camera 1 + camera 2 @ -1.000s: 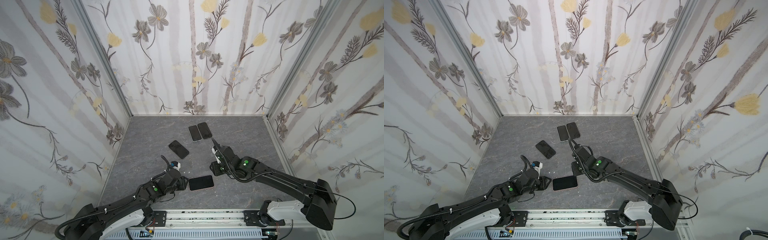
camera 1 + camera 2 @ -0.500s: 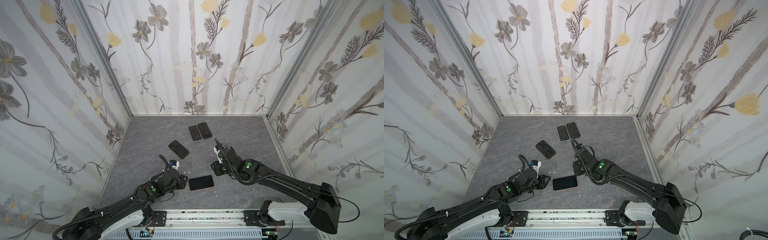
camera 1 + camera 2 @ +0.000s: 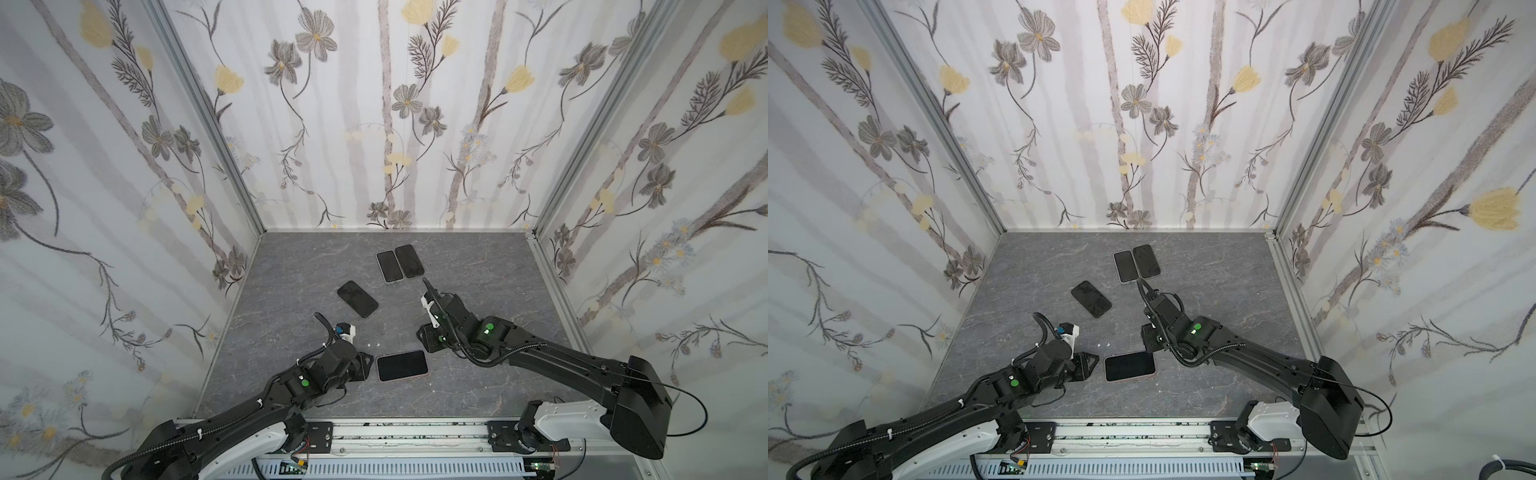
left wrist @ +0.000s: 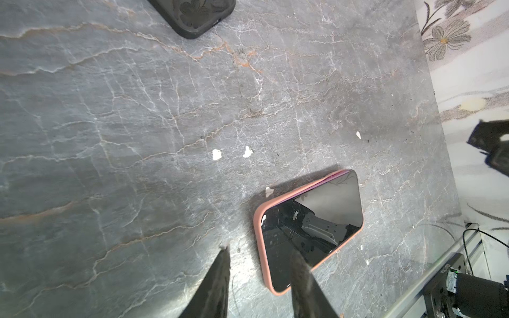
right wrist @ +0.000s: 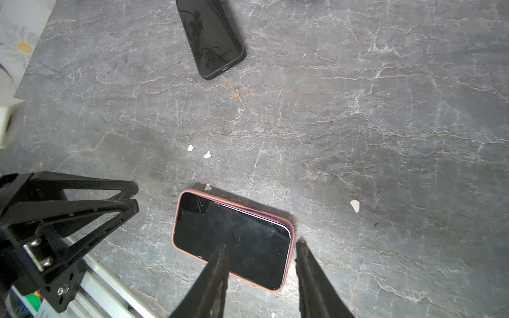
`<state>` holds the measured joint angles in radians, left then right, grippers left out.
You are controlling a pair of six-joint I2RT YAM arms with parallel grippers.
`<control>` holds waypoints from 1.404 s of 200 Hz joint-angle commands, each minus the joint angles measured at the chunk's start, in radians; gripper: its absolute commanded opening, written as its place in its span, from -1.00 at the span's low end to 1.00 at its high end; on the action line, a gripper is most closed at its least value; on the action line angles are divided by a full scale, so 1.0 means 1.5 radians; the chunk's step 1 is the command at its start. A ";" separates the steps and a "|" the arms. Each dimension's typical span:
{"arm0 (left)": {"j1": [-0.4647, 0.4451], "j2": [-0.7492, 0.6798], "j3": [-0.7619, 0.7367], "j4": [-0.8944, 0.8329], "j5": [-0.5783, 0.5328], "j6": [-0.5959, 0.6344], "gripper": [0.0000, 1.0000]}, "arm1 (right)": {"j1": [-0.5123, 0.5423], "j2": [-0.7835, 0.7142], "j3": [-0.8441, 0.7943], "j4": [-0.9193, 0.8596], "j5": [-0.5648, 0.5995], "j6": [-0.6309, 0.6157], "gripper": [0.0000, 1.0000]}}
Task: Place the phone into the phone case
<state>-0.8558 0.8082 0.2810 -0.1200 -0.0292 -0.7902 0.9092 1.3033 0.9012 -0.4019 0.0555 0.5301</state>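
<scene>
The left tool (image 5: 135,196) sits low over the table (image 3: 291,291) near its front edge. Its jaws stand a little apart with nothing between them. Just beyond its fingertips, clear of them, lies the phone (image 3: 402,365). It rests flat and screen up inside the rim of the pink phone case (image 4: 259,234), with one short end toward this tool.

The right tool (image 5: 261,245) hangs over the opposite short end. Its jaws are also parted and grip nothing. In the right wrist view one fingertip shows over the glass and the other just past the case's rim. Whether either touches cannot be told. The phone therefore lies between the two tools.

Along the long edge farther from the tools, a purplish strip shows between the glass and the rim. Whether the phone is fully seated there cannot be told.

At least four white flecks (image 4: 216,154) lie scattered on the table just beyond the phone.

Farther from both tools, one dark phone (image 3: 357,298) in a black case lies alone at a slant. Farthest of all, beyond the right tool, is a pair of phones (image 3: 400,264) side by side, one of them with a light rim.

In all there are two tools, four phones and one pink case.
</scene>
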 commanded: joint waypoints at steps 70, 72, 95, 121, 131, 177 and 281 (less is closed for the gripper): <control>0.000 0.001 -0.020 0.031 0.029 -0.027 -0.27 | 0.000 0.007 -0.005 -0.004 -0.002 -0.009 -0.17; 0.000 0.003 -0.020 0.034 0.030 -0.028 -0.26 | -0.001 0.008 -0.005 -0.006 -0.002 -0.010 -0.17; 0.001 0.031 -0.023 0.067 0.059 -0.038 -0.26 | -0.007 0.030 -0.004 -0.016 -0.022 -0.015 -0.17; 0.000 0.073 -0.021 0.089 0.075 -0.041 -0.26 | -0.021 0.064 -0.008 -0.019 -0.061 -0.018 -0.18; 0.001 0.090 -0.014 0.091 0.079 -0.039 -0.26 | -0.026 0.079 -0.010 -0.018 -0.073 -0.018 -0.19; 0.001 0.148 -0.010 0.134 0.097 -0.048 -0.30 | -0.040 0.119 -0.009 -0.012 -0.096 -0.022 -0.19; 0.001 0.211 0.032 0.123 0.049 -0.008 -0.43 | -0.083 0.190 -0.031 0.021 -0.151 -0.021 -0.53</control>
<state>-0.8555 1.1194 0.3195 0.0742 0.0948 -0.8280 0.7853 1.5745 0.8589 -0.3912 -0.1310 0.5076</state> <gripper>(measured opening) 0.289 0.239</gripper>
